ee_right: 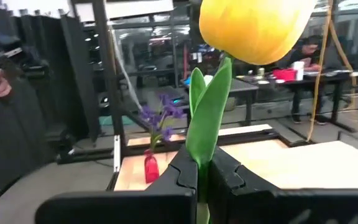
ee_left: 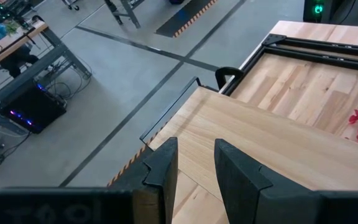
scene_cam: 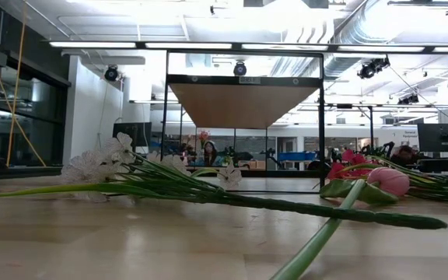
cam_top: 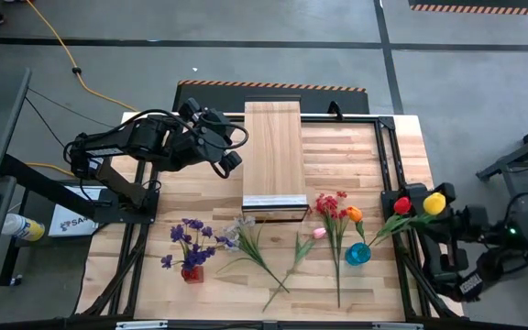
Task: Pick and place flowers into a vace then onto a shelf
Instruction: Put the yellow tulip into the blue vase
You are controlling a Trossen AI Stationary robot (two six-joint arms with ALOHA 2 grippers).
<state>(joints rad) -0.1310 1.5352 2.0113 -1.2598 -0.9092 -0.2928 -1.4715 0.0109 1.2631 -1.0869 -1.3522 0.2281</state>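
My right gripper [ee_right: 202, 163] is at the table's right edge, shut on a yellow tulip [cam_top: 435, 203]. A red tulip [cam_top: 401, 205] shows beside it, its green stem running toward the small blue vase [cam_top: 357, 254]. Left of the wooden shelf [cam_top: 271, 156], my left gripper [ee_left: 196, 163] hangs open over the shelf's far left corner with nothing between its fingers. An orange tulip [cam_top: 354, 214] stands in the blue vase. A red spray [cam_top: 332, 205], a pink tulip [cam_top: 319, 234] and a white spray [cam_top: 241, 227] lie flat on the table. Purple flowers [cam_top: 191, 240] stand in a red vase [cam_top: 192, 273]. My right gripper pinches the yellow tulip's green stem and leaf [ee_right: 206, 144] between its two fingers, well below the head [ee_right: 253, 28]. The fingers come at it level and lie across the stem. The tulip stands upright above them, lifted clear of the table.
The black frame rails [cam_top: 388, 165] run along the table's sides. Bare wood lies between the shelf and the right rail. In the low view, the white spray's long stem [scene_cam: 286, 204] and the pink tulip [scene_cam: 387, 180] lie across the near tabletop. A person sits at a desk beyond the table.
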